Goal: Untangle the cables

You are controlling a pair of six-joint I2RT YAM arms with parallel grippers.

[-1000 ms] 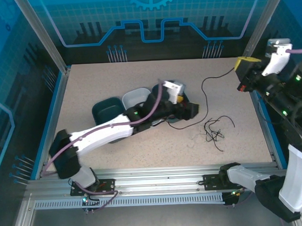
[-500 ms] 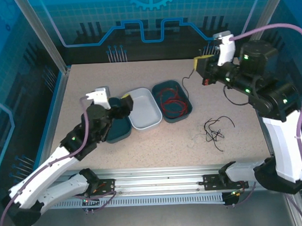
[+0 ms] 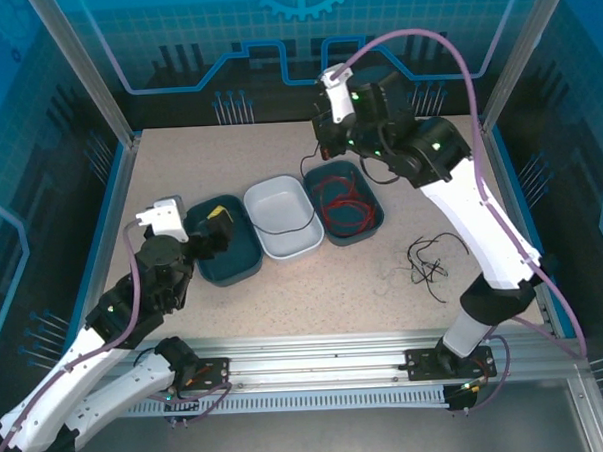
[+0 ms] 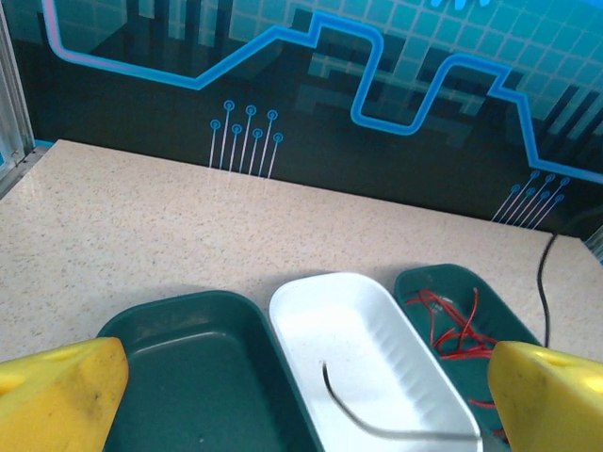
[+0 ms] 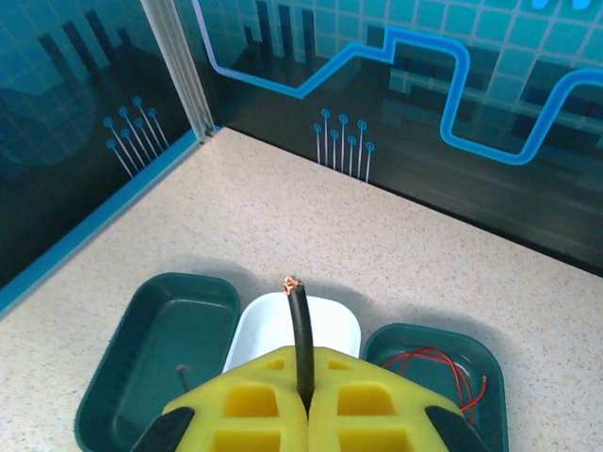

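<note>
Your right claw point(image 5: 304, 395) gripped the black cable point(image 5: 300, 325) over the white tray point(image 3: 282, 239), tail dangling inside, so you'd have done best lowering until slack settled there before letting go; your left claw point(image 4: 303, 394) gaped left of it.

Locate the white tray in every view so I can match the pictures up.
Top external: white tray, mid-table, middle of the three-tray row.
Left wrist: white tray, bottom centre.
Right wrist: white tray, lower centre, partly behind the right gripper shut on the black cable.
Shared landmark: green tray with red wires, right beside it.
</note>
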